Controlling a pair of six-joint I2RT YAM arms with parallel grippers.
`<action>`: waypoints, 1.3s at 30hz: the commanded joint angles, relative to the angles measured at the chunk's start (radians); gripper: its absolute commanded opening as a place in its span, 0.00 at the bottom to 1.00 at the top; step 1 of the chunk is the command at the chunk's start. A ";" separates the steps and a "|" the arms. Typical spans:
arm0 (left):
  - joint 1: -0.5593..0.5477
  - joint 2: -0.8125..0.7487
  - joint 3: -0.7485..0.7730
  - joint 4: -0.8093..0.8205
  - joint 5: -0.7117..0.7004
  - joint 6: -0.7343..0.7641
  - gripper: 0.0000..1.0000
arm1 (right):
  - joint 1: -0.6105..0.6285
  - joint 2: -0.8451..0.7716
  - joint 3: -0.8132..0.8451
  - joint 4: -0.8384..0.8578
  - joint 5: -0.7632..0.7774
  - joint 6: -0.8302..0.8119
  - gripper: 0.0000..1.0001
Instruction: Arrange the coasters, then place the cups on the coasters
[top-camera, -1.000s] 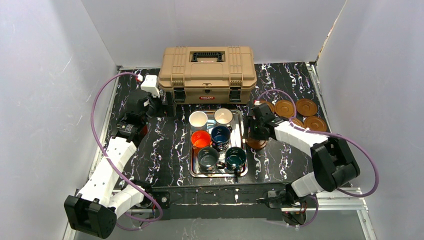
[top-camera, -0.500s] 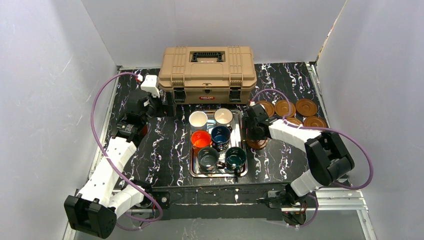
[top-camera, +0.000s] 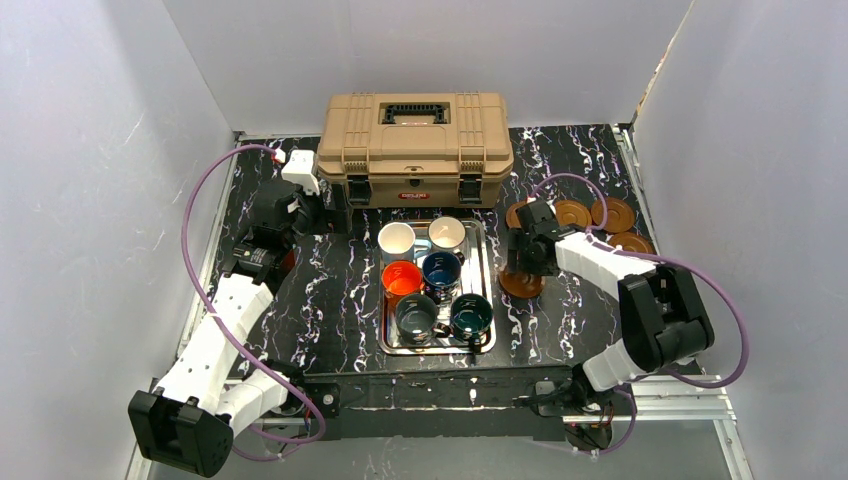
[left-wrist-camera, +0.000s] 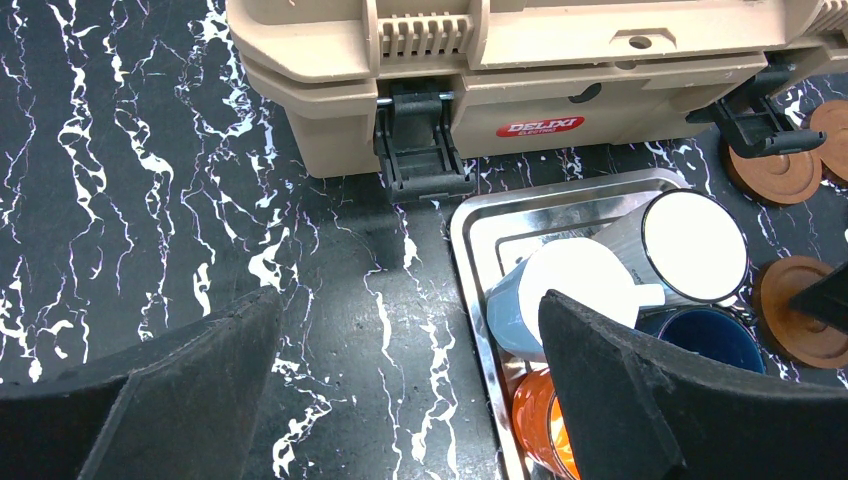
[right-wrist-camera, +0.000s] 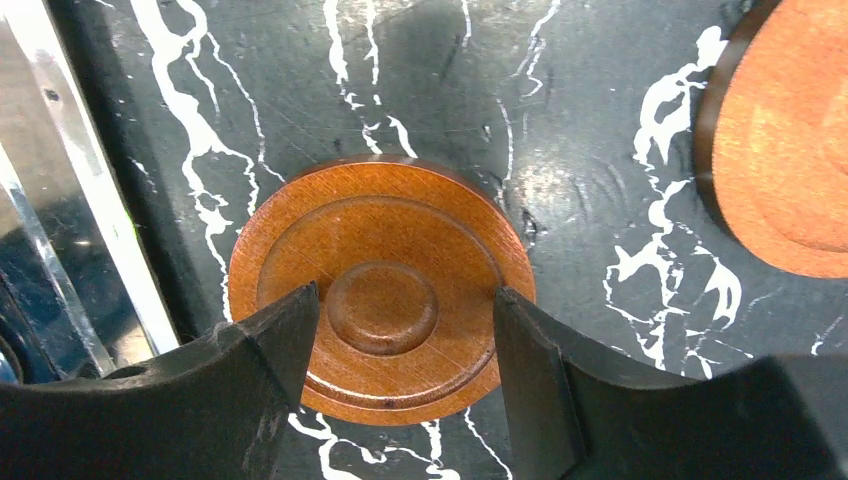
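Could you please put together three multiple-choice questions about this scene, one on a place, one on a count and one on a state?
1. Where does the coaster under the right gripper lie?
A. On the table, right of the tray
B. Inside the tray
C. On top of a cup

2. How many cups stand in the tray?
A. Four
B. Six
C. Eight

3. How do the right gripper's jaws stand?
A. Shut on a cup
B. Shut on nothing
C. Open, above the coaster

Answers:
1 A: the top view shows it flat on the table beside the tray's right edge.
2 B: six fill the tray, in three rows of two.
3 C: the right wrist view shows the fingers apart over the coaster, not gripping it.
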 joint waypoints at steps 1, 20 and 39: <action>-0.003 -0.017 -0.003 0.004 0.000 -0.002 0.98 | -0.019 -0.049 -0.004 -0.028 -0.024 -0.030 0.73; -0.004 -0.004 -0.003 0.004 0.005 -0.005 0.98 | 0.120 -0.053 0.021 -0.052 0.013 -0.011 0.75; -0.004 -0.004 -0.003 0.004 0.000 -0.005 0.98 | 0.172 0.051 0.041 -0.095 0.165 0.008 0.65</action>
